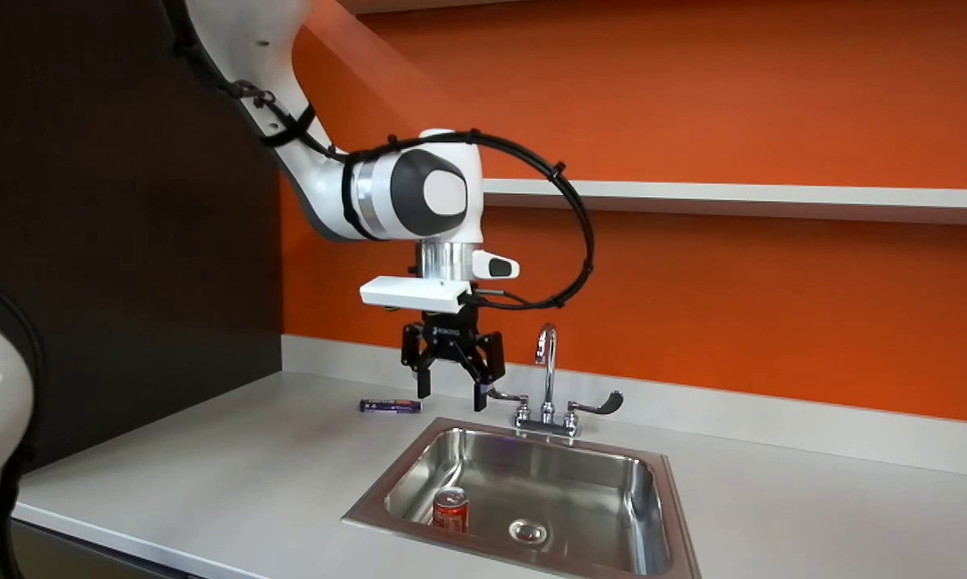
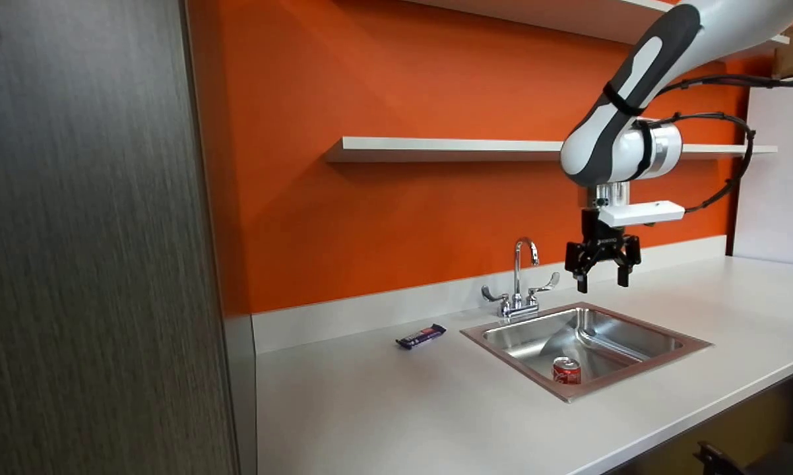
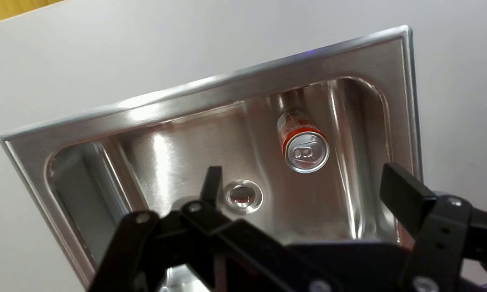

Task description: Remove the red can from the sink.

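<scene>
The red can (image 1: 450, 515) stands upright in the sink (image 1: 397, 474), near a side wall and the front wall of the basin. The can (image 2: 567, 373) and the sink rim (image 2: 518, 361) also show in an exterior view. In the wrist view the silver top of the can (image 3: 306, 152) faces me, inside the sink (image 3: 227, 91). My gripper (image 1: 452, 391) points down, open and empty, well above the sink toward its back edge. The gripper also shows in an exterior view (image 2: 602, 280). In the wrist view the can lies beyond and between the spread fingertips (image 3: 302, 182), apart from them.
A chrome faucet (image 1: 548, 378) with two lever handles stands behind the sink. A purple wrapped bar (image 1: 391, 406) lies on the counter (image 1: 290, 466) beside the sink. A white shelf (image 2: 449, 149) runs along the orange wall. A dark panel (image 1: 121, 201) bounds one side.
</scene>
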